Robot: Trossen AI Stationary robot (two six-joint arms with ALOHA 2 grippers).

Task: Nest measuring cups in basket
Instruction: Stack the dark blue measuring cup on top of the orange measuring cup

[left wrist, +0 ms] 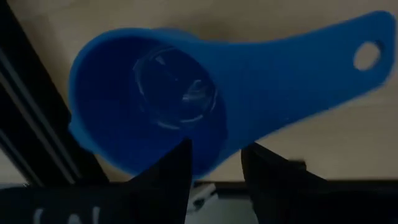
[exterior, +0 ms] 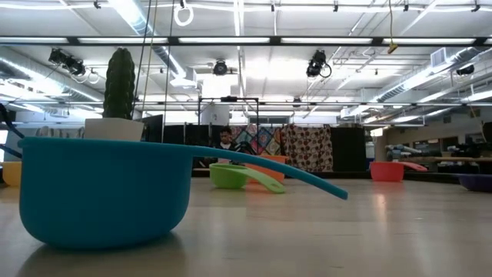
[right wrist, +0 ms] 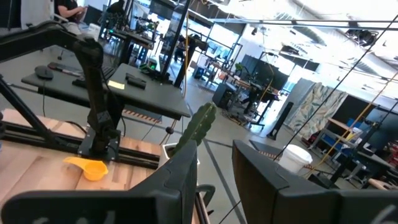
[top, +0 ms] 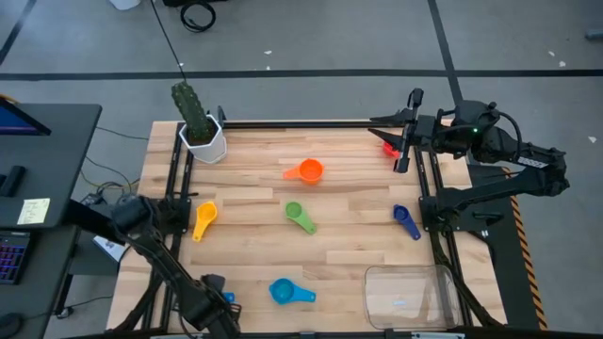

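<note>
A blue measuring cup (left wrist: 149,106) lies mouth up on the wooden table, its flat handle (left wrist: 323,56) with a hole pointing away. My left gripper (left wrist: 216,163) points down over it at the table's near left (top: 219,294), open, with its fingertips by the rim where the handle begins. In the high view only a sliver of this cup (top: 229,298) shows. Orange (top: 306,170), green (top: 300,216), yellow (top: 204,219), dark blue (top: 406,222), red (top: 389,148) and light blue (top: 285,292) cups lie apart on the table. The clear basket (top: 412,294) stands near right. My right gripper (top: 382,130) waits open, held level at the far right. My left gripper comes at the blue cup from above, its two fingers (left wrist: 177,171) apart and showing in front of the cup's wall (left wrist: 211,155) beside the handle's root. Whether they touch the cup I cannot tell. The cup rests on the table.
A white pot with a green cactus (top: 201,132) stands at the far left corner. Black frame rails (top: 179,179) run along the table's left and right sides and close beside the blue cup (left wrist: 37,143). A dark desk (top: 38,188) stands left of the table.
</note>
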